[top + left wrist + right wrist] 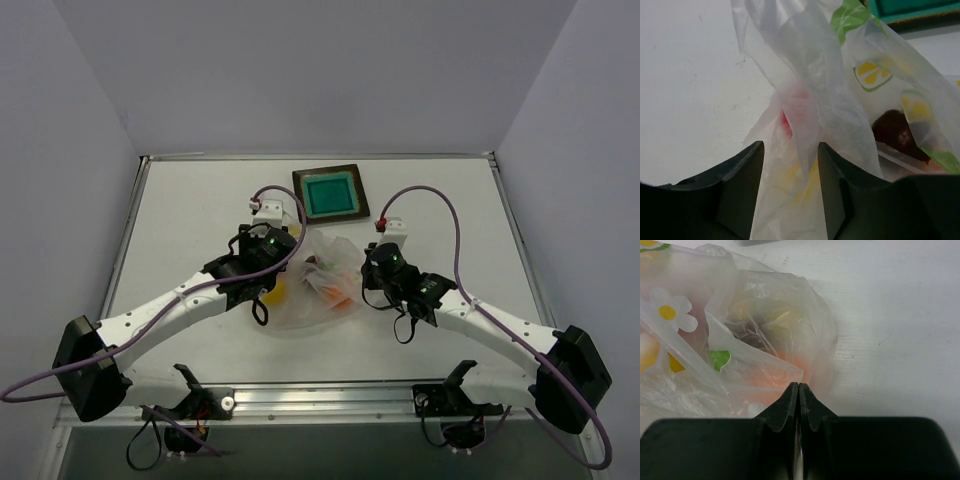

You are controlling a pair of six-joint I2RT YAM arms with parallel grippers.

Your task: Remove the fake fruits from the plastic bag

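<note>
The plastic bag (325, 285) lies crumpled on the table between my two grippers, with the fake fruits inside it. In the left wrist view the dark maroon fruit (895, 129), the red fruit (786, 121) and a yellow blur (796, 176) show through the film. In the right wrist view an orange glow (767, 377) shows through the bag (740, 340). My left gripper (790, 146) is open, its jaws standing either side of a raised fold of the bag (810, 75). My right gripper (799, 386) is shut on the bag's right edge, with thin film pinched between the jaws.
The square teal tray (312, 209) with a dark brown rim stands just behind the bag, and its corner shows in the left wrist view (920, 15). White table surface (190, 220) lies to the left and right of the bag. Purple cables arch over both arms.
</note>
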